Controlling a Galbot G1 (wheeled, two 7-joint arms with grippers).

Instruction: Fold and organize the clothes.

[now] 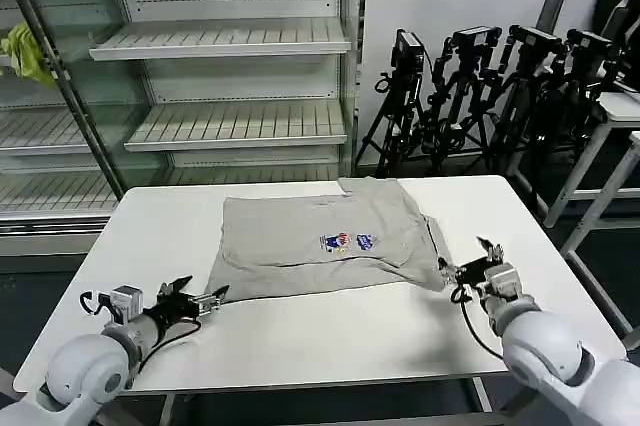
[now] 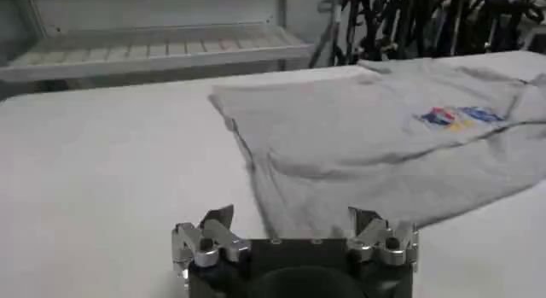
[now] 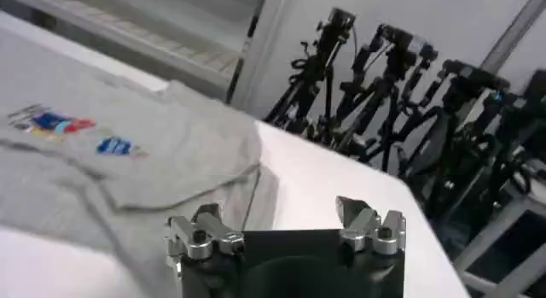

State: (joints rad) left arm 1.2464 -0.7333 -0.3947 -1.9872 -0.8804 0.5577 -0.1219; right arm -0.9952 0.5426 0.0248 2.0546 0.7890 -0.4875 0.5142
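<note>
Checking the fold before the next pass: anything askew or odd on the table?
The grey shirt lies slightly crooked on the white table, right sleeve flap poking past the fold. Left gripper and right gripper sit open at its near corners.

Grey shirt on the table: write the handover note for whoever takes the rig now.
Left gripper: open, empty, at the near left corner of the grey shirt.
Right gripper: open, empty, at the shirt's near right corner.
Shirt: mid white table, cartoon print up, partly folded, right sleeve tucked over.
Done: first folds.
Left: probably finish folding, then tidy away.
</note>
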